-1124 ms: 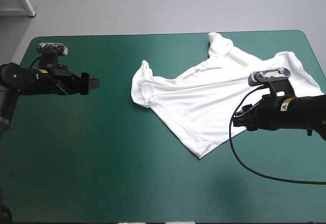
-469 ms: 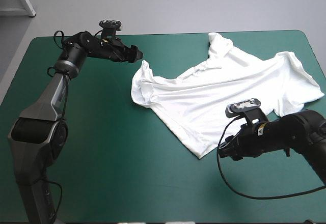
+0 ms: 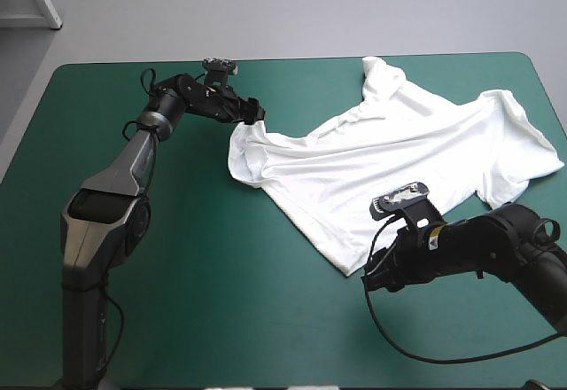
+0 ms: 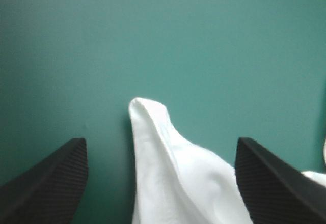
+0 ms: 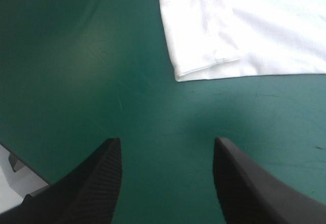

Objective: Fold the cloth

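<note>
Black fingers of the left gripper (image 4: 160, 142) stand wide apart with a raised corner of the white T-shirt (image 4: 168, 178) between them, probably positioned to pinch it. The right gripper (image 5: 167, 141), equally wide, sits just short of the T-shirt's nearest corner, which lies flat ahead of it, untouched. The T-shirt is spread out, rumpled, on the teal-green worktop (image 3: 177, 301). Opposite corners suggest a paired lift for folding.
</note>
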You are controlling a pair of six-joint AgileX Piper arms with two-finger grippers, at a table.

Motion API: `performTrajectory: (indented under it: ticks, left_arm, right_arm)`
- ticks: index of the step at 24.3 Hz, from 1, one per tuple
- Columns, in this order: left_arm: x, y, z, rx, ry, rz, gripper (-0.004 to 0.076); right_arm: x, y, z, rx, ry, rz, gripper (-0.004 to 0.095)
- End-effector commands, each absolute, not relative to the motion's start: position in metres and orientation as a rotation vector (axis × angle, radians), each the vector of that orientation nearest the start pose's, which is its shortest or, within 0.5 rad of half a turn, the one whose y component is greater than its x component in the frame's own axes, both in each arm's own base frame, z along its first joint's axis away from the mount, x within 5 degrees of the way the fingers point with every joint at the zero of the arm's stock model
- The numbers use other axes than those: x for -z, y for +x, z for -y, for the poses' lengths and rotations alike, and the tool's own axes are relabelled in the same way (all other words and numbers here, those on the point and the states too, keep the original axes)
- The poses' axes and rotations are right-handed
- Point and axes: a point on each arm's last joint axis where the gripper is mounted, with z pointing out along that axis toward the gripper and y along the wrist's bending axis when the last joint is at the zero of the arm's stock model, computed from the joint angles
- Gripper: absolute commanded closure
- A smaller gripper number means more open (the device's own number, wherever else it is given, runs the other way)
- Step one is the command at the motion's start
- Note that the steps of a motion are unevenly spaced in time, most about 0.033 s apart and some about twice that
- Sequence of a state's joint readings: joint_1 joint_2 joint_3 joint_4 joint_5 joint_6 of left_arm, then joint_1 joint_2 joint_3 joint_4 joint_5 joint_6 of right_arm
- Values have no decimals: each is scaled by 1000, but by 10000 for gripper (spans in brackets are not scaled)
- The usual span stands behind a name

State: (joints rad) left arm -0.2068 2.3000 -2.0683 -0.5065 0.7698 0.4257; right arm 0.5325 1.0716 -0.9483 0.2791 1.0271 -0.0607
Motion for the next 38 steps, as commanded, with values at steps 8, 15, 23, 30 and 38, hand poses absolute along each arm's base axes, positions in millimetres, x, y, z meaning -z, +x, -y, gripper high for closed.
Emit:
performTrajectory:
  ticks: [8,15,23,30,38]
  left_arm:
    - [-231,514,149,441,488,-2299,554]
    - [-227,511,146,386,551,-2340,705]
    - [-225,509,146,391,567,-2364,705]
    - [-225,508,144,375,581,-2374,705]
    - [-224,507,143,343,609,-2389,705]
  right_arm:
    - [-338,157,-123,-578,-777,-2456,395]
    - [-310,192,-141,-503,-855,-2465,394]
    - [-263,220,-181,-280,-1085,-2394,393]
    - [-232,231,-192,-214,-1158,-2447,394]
    - [-205,236,-196,-197,-1140,-2562,752]
